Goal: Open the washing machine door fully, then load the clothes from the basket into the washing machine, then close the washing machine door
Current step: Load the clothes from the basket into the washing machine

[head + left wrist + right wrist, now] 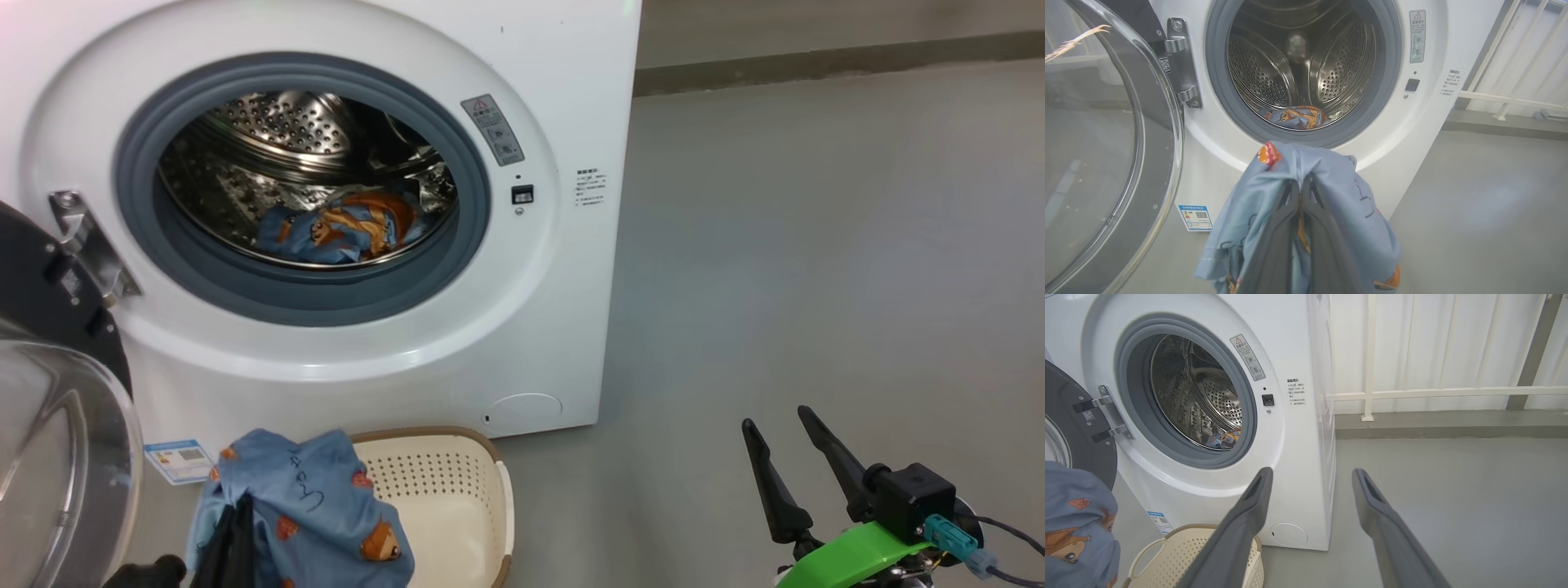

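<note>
Clothes first: one blue bear-print garment [1249, 204] is pinched between the shut fingers of the left gripper [1301, 181]. It drapes over them, hanging below and in front of the washer's [563, 82] round opening, over the left part of the basket [424, 431]. A second garment [343, 229] lies at the bottom of the drum [286, 122], behind the grey ring [472, 163]. The basket stands on the floor [816, 245] against the washer's front. The door [1106, 143] stands wide open to the left of the opening on its hinge [82, 237], its glass bowl close beside the held garment. The right gripper [775, 418] hovers well right of the washer over bare floor, fingers spread wide, holding nothing. Right of the washer the floor lies open as far as a white railing [1433, 392].
</note>
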You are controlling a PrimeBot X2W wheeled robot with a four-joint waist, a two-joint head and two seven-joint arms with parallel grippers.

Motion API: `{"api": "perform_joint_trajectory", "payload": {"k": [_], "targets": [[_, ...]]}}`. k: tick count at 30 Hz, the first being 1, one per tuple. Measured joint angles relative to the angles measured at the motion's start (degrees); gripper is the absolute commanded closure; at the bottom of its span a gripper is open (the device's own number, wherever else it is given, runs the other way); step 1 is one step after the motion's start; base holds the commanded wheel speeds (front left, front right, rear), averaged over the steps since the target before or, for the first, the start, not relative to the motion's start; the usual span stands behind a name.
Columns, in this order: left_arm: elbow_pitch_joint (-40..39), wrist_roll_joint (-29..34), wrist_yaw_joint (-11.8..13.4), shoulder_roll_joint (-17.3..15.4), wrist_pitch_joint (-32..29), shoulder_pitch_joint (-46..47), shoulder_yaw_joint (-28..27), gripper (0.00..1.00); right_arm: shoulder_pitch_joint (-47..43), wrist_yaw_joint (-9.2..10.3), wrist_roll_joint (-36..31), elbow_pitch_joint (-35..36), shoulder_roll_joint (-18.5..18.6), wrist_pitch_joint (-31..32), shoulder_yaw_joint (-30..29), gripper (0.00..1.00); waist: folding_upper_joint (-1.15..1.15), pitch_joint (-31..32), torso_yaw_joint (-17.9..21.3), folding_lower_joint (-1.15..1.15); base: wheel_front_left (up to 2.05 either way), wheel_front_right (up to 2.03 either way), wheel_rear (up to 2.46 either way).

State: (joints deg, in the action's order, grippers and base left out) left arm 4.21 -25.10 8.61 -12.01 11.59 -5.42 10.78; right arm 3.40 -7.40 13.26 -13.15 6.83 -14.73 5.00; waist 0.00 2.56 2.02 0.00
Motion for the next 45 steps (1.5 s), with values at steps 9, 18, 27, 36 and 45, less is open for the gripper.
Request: {"api": "perform_joint_trajectory", "payload": {"k": [9,18,27,36,45], "targets": [[4.7,-1.9,-0.4,0.2,0.0,7.1,-1.9,1.0,0.1,0.0,-0.6,1.8,-1.7,0.0,0.0,0.0,0.0,-2.7,3.6,0.0,0.0,0.0,0.0],[11.2,-4.6,-1.5,-1.2,0.3,21.3,-5.6,1.0,1.4,0.0,-1.9,3.7,-3.3,0.0,0.1,0.0,0.0,-8.9,8.1,0.0,0.0,0.0,0.0],[19.0,-5.1,-2.2,-4.5,1.0,35.7,-8.7,1.0,2.8,0.0,-0.3,5.6,-3.8,0.0,1.9,0.0,0.0,-15.9,13.4,0.0,0.0,0.0,0.0],[28.2,-5.4,-2.9,-8.0,2.1,48.5,-11.5,1.0,2.9,0.0,2.1,7.3,-4.0,0.0,3.9,0.0,0.0,-23.0,17.9,0.0,0.0,0.0,0.0],[37.2,-4.6,-6.4,-12.3,2.8,60.2,-12.8,1.0,5.2,0.0,3.6,8.7,-4.1,0.0,6.0,0.0,0.0,-30.5,20.8,0.0,0.0,0.0,0.0]]}}
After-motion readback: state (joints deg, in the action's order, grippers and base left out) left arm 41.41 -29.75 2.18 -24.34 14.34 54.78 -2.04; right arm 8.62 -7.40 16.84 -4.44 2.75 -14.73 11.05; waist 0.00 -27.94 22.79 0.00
